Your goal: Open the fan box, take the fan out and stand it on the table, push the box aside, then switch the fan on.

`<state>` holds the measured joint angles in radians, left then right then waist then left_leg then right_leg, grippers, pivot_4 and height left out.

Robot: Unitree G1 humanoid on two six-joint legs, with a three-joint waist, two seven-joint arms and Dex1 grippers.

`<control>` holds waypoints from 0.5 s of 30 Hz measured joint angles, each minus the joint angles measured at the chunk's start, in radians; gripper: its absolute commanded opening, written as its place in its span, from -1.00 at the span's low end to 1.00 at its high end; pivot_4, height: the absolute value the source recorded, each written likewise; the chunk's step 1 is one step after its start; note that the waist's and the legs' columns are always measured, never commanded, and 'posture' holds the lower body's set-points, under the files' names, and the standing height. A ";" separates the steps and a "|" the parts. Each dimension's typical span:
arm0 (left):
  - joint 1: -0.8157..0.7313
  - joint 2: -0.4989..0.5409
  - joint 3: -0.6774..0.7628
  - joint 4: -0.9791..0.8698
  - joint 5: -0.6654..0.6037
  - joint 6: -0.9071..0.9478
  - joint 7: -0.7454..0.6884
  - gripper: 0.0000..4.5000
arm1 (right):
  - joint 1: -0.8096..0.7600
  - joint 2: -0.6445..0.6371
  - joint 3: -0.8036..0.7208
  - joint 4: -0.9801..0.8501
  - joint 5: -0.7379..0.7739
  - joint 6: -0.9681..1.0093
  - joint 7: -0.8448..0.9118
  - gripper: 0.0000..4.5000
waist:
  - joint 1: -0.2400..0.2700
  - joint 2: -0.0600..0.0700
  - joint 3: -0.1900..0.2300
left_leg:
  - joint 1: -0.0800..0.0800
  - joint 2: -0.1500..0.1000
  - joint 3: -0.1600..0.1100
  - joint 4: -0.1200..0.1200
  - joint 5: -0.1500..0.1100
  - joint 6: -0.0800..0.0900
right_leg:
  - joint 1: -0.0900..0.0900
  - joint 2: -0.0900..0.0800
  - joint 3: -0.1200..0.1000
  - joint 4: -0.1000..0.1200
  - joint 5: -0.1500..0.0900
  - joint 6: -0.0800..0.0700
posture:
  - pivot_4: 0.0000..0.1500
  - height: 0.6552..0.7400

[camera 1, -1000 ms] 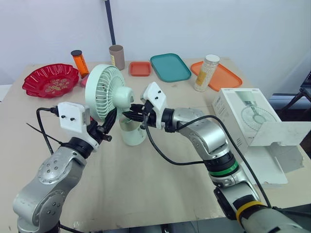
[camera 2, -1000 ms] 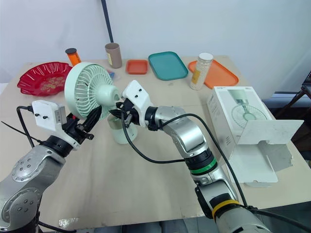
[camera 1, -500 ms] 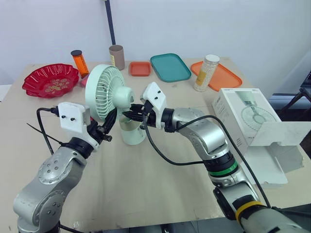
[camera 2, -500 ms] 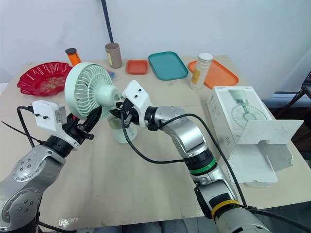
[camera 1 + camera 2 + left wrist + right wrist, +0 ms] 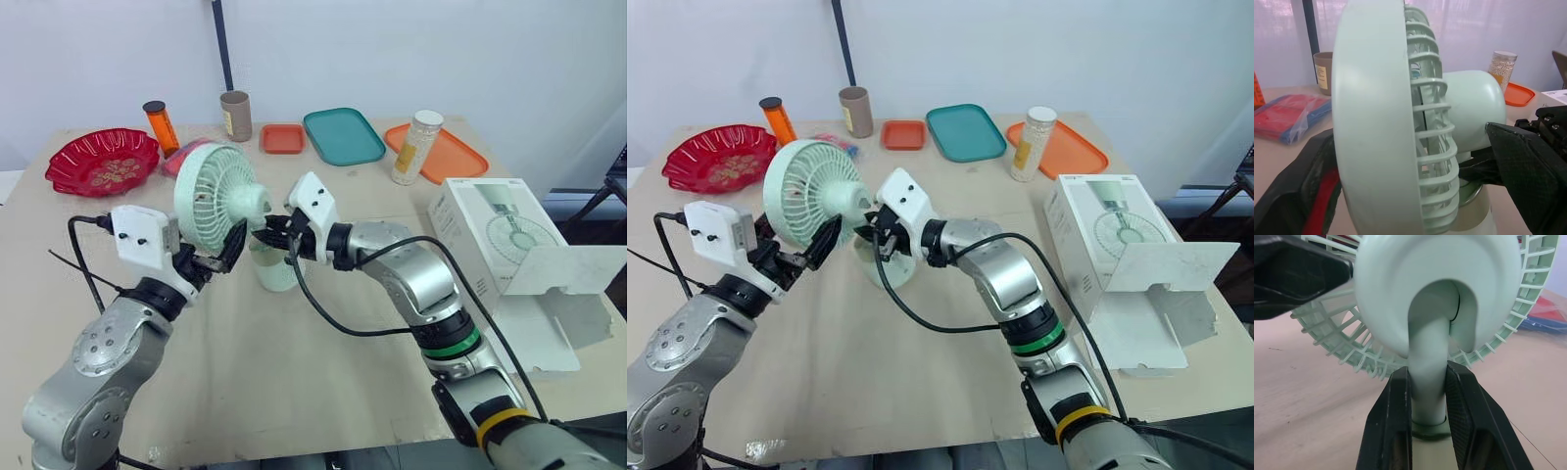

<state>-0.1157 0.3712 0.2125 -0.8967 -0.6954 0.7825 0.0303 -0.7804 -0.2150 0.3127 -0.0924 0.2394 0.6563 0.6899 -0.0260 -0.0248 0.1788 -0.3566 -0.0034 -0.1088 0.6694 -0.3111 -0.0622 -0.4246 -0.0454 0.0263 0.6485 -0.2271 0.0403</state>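
Mint-green plastic, the fan (image 5: pixel 220 196) stands on its round base near the middle of the wooden table (image 5: pixel 294 372), its grille head tipped toward the robot's left. The right gripper (image 5: pixel 1427 382) is clenched on the fan's thin neck just above the base, 1 black finger on each side. The left gripper (image 5: pixel 217 257) is released, its 2 fingers spread around the lower rim of the head. A red and blue bag (image 5: pixel 1288 110) lies just behind the fan. Well apart on the robot's right sits the white fan box (image 5: pixel 495 235), its flap hanging open. Along the far edge stand a red bowl (image 5: pixel 101 162), an orange bottle (image 5: pixel 160 125), a brown tube (image 5: pixel 235 115), a small orange tray (image 5: pixel 282 138), a teal tray (image 5: pixel 343 134), and a bead-filled jar (image 5: pixel 416 147) at the edge of a larger orange tray (image 5: pixel 456 155).
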 measured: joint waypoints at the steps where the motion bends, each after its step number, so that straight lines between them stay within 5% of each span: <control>1: 0.006 0.002 0.006 -0.001 -0.004 0.000 -0.002 0.98 | 0.000 0.000 0.001 0.000 0.000 0.000 0.002 -0.81 | 0.000 0.000 0.000 | 0.000 0.000 0.000 0.000 0.000 0.000 | 0.000 0.000 0.000 0.000 0.000 0.000 | 1.00 1.00; 10: 0.114 0.056 0.149 -0.039 -0.095 -0.001 -0.041 0.98 | 0.000 0.002 0.002 0.000 0.000 0.000 0.006 -0.81 | -0.002 0.000 0.000 | 0.000 0.001 0.000 0.000 0.000 0.000 | 0.000 0.000 0.000 0.000 0.000 0.000 | 1.00 1.00; 15: 0.213 0.136 0.307 -0.059 -0.282 -0.019 -0.089 0.98 | 0.000 0.001 0.002 0.003 -0.003 -0.001 0.011 -0.81 | -0.004 0.000 0.000 | 0.000 0.001 0.000 0.000 0.000 0.000 | 0.000 0.000 -0.001 0.000 0.000 -0.001 | 1.00 1.00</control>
<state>0.0977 0.5073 0.5192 -0.9556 -0.9777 0.7639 -0.0585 -0.7808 -0.2144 0.3148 -0.0892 0.2364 0.6557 0.7007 -0.0298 -0.0249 0.1788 -0.3565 -0.0026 -0.1088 0.6694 -0.3110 -0.0623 -0.4248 -0.0451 0.0258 0.6486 -0.2267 0.0395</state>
